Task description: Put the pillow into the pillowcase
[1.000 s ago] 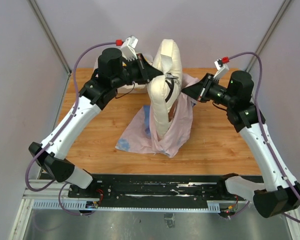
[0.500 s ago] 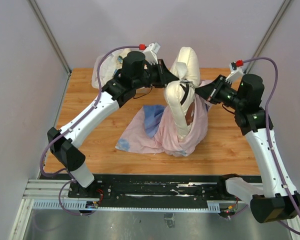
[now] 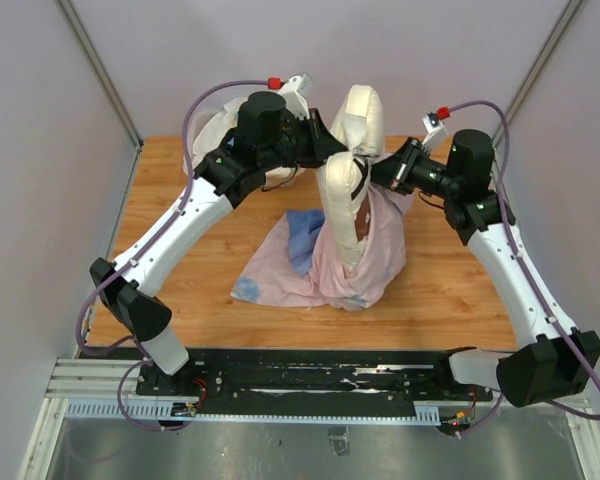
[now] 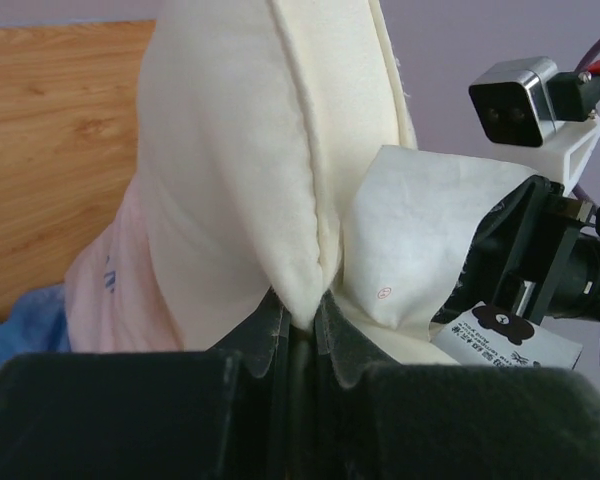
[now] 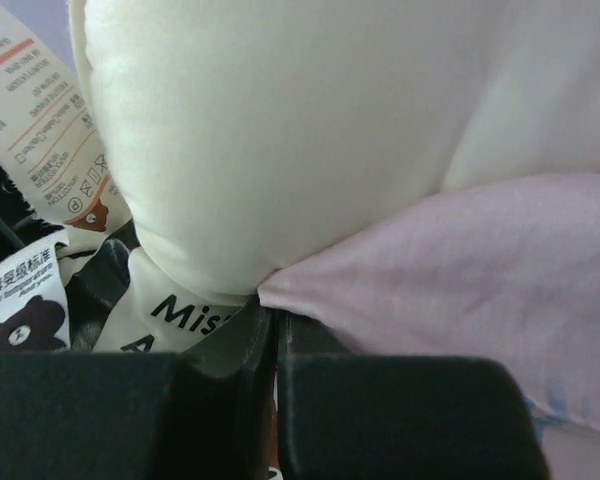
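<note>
pillow [image 3: 345, 190]: standing upright, lower end inside the pillowcase [image 3: 380, 255]; it has shifted left since a moment ago.
left gripper [image 3: 330, 153]: you have it clenched on the pillow seam.
right gripper [image 3: 378, 172]: clenched on the pillowcase rim.

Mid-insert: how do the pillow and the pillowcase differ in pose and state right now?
The pillow stands upright, thick and cream-white, its top poking out; the pillowcase is thin, pink and blue, slumped around its lower part, one flap on the table. The left gripper pinches the pillow's seam; the right gripper pinches the pillowcase's pink edge. Both are soft, each clamped by one gripper.
</note>
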You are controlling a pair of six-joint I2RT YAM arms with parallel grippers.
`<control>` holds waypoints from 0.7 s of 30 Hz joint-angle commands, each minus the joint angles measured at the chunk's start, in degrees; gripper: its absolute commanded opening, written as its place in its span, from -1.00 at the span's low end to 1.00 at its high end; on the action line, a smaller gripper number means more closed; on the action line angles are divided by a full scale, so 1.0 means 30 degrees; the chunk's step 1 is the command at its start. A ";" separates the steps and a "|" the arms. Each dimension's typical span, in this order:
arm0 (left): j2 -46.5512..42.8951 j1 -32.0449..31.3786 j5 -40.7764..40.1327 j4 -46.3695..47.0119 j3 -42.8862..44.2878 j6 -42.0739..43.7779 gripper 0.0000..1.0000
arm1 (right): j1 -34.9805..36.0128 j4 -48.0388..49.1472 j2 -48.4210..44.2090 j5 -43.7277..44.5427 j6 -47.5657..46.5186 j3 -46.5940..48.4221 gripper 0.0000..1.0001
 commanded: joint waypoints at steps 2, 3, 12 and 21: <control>-0.0036 -0.0688 -0.0113 -0.2455 0.2218 0.1429 -0.99 | 0.2873 0.1702 0.2669 -0.0627 0.0575 0.2879 -0.99; -0.0122 -0.0688 -0.0413 -0.2704 0.2502 0.1602 -0.99 | 0.3379 0.1715 0.3107 -0.0641 0.0603 0.3413 -0.99; -0.0933 -0.0688 -0.1688 -0.4188 0.4499 0.2270 -0.99 | 0.5616 0.2190 0.6793 -0.1578 0.1274 0.8923 -0.99; -0.1415 -0.0688 -0.1591 -0.2516 0.1199 0.1985 -0.99 | 0.4382 0.1980 0.4441 -0.1100 0.1477 0.5826 -0.99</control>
